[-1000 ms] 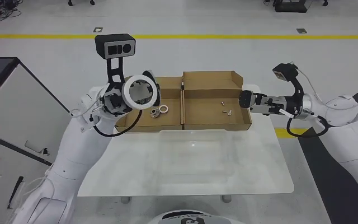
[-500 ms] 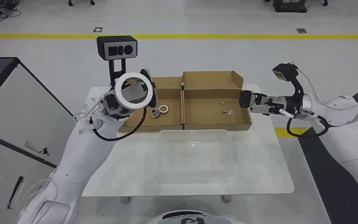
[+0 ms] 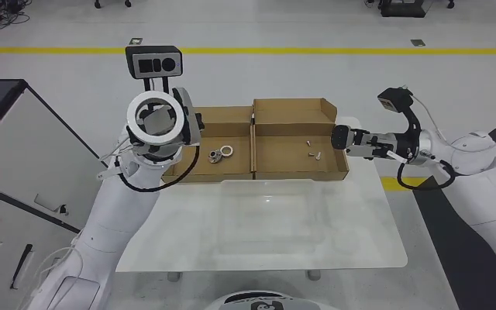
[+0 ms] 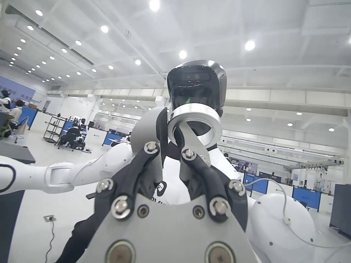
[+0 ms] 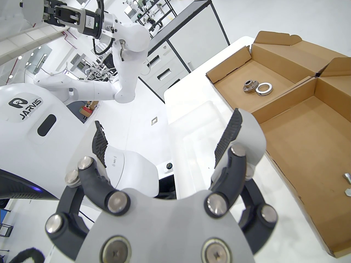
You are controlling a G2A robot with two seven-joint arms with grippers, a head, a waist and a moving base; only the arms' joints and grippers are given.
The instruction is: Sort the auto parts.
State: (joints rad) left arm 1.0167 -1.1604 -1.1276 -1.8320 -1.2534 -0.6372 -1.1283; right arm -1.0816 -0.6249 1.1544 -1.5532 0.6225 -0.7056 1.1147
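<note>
1. One bright silver ring (image 4: 196,110), smooth, wide-bored, clamped in left gripper (image 4: 171,127), one finger (image 4: 192,139) inside its bore.
2. Right gripper (image 5: 167,124): jaws apart, just beside cardboard box (image 5: 301,143) holding three bolts (image 3: 313,153).

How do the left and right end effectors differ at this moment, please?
The left end effector is shut on a metal ring; the right end effector is open and empty. The left is raised high, pointing upward; the right sits level beside a cardboard box. Both have black ribbed finger pads.
</note>
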